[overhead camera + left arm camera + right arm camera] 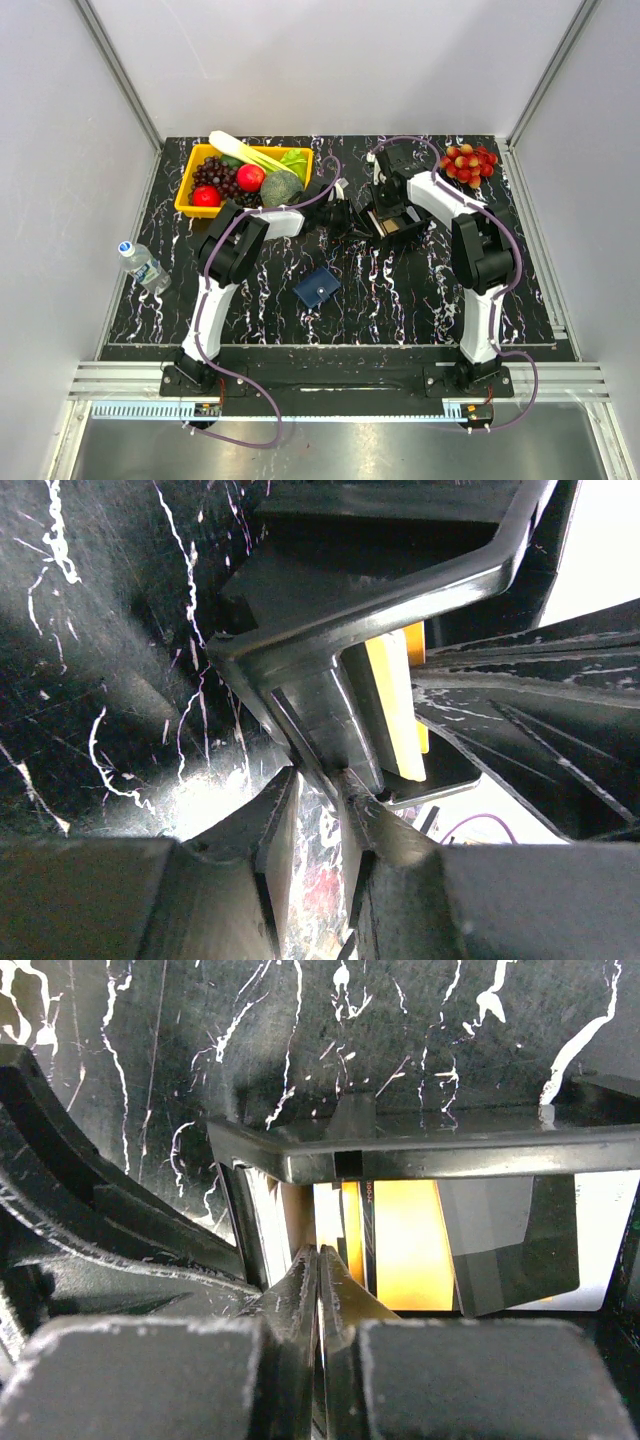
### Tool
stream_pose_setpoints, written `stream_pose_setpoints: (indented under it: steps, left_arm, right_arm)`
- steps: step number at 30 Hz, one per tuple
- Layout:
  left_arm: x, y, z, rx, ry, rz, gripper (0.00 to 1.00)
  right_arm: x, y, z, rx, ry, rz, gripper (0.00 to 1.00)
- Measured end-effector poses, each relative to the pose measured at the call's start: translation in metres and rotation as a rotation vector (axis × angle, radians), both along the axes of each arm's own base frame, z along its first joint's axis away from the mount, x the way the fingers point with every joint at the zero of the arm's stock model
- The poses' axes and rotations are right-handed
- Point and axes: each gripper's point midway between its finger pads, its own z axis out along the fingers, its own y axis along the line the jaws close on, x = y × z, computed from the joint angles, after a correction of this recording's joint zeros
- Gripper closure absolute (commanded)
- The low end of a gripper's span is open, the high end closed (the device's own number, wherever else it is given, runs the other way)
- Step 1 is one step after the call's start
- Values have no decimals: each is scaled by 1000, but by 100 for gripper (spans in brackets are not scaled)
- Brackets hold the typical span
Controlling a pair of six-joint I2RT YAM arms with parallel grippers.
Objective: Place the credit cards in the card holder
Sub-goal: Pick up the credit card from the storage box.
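Observation:
The credit cards stand on edge inside a black open-topped tray (408,234) at the table's middle back. In the right wrist view an orange card (405,1245) and a pale card (330,1215) show behind the tray rim (400,1155). My right gripper (318,1252) reaches into the tray (385,210), its jaws pressed together on the thin edge of the pale card. My left gripper (322,780) pinches the tray's wall (330,715) from the left (350,218); a yellow card (395,705) shows inside. The dark-blue card holder (317,286) lies closed nearer the front, apart from both grippers.
A yellow basket (186,205) of fruit and vegetables stands at the back left. A bunch of red grapes (470,162) lies at the back right. A water bottle (143,264) lies at the table's left edge. Grey walls enclose three sides.

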Motion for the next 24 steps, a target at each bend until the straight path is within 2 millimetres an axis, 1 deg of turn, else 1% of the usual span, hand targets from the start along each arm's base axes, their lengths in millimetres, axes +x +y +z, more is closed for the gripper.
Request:
stream_pose_setpoints:
  steps: [4, 8, 11, 14, 16, 17, 18, 19, 20, 22, 24]
  left_arm:
    - [0, 0, 0, 0, 0, 0, 74]
    - [0, 0, 0, 0, 0, 0, 74]
    - [0, 0, 0, 0, 0, 0, 74]
    - [0, 1, -1, 0, -3, 0, 73]
    - [-1, 2, -3, 5, -9, -1, 69]
    - [-1, 3, -2, 12, -22, -2, 61]
    - [0, 3, -1, 15, -27, -2, 56]
    - [1, 6, 1, 31, -48, 0, 54]
    - [1, 8, 4, 46, -68, -1, 50]
    - [0, 15, 15, 82, -117, 1, 41]
    - [1, 24, 35, 117, -185, 4, 35]
  right_arm:
    - [0, 0, -7, -24, 9, 6, 90]
    - [0, -3, -16, -42, 23, 1, 98]
    - [-1, -2, -16, -43, 23, 2, 100]
    - [0, -3, -15, -46, 18, 0, 100]
    - [0, -6, -12, -64, 6, -10, 100]
    - [0, -9, -9, -76, -6, -17, 100]
    - [0, -12, -4, -88, -20, -24, 100]
    - [2, -15, 3, -99, -39, -34, 100]
    - [3, -17, 11, -104, -63, -42, 100]
    - [7, -20, 32, -103, -116, -59, 100]
    - [8, -22, 54, -94, -166, -76, 100]
